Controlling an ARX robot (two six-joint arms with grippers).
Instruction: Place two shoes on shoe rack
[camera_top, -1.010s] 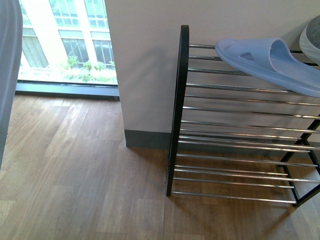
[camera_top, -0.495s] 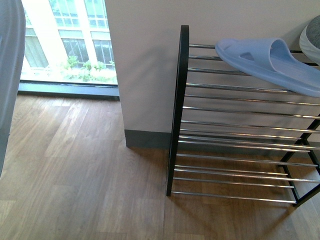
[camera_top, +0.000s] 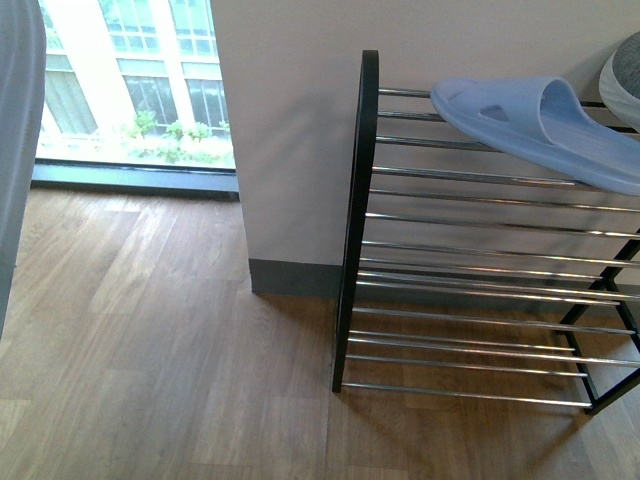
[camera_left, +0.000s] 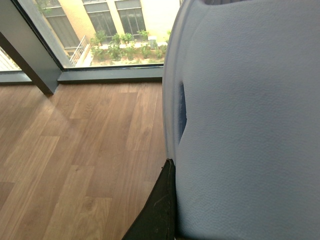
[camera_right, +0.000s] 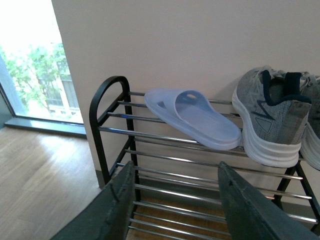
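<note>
A pale blue slide (camera_right: 192, 118) lies flat on the top tier of the black shoe rack (camera_right: 107, 125), beside a grey sneaker (camera_right: 270, 115) standing upright. A second pale blue slide (camera_left: 250, 125) fills the left wrist view, seen from very close

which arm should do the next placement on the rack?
Left, probably. The left hand already grips the second pale blue slide, so it only needs carrying to the shoe rack beside the first slide. The right hand is open and empty, facing the rack.

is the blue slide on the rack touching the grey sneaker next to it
Touching, it seems: the right wrist view shows the end of the slide right up against the grey sneaker.
</note>
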